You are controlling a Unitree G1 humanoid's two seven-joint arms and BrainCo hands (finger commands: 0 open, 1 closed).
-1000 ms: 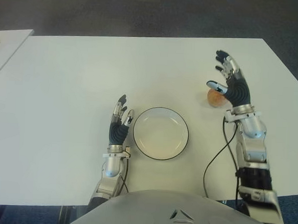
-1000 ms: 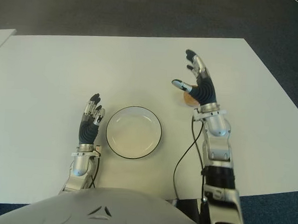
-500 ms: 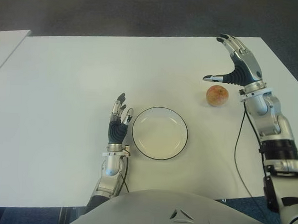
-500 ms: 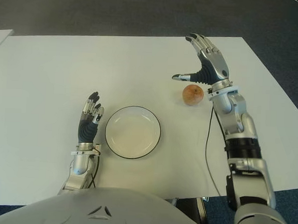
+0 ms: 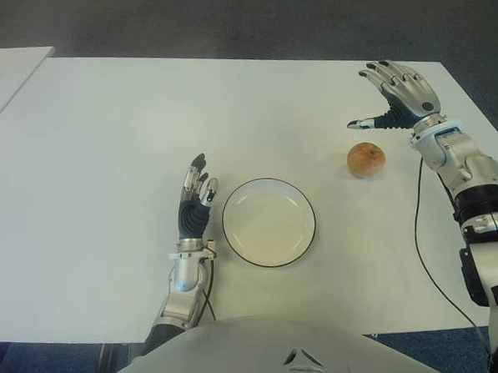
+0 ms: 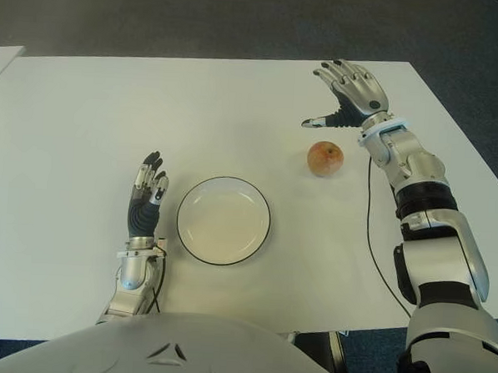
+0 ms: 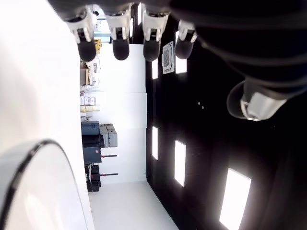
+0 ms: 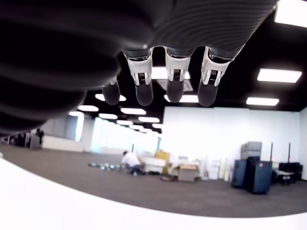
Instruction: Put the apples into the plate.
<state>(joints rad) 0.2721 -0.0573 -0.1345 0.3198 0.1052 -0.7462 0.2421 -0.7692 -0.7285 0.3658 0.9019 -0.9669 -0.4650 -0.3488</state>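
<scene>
Reddish-yellow apple (image 5: 366, 160) sits whole, right of the plate (image 5: 269, 222).

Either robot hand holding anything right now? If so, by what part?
Nothing held. Right robot hand open beyond the apple; left robot hand open beside the plate.

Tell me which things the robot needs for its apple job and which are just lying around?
Needed for the job:
- apple, on the table, not in a hand
- plate, nothing in it
- right hand, open, beyond the apple
- left hand, open, idle left of the plate

Just there:
- white table
- black cable by the right arm
</scene>
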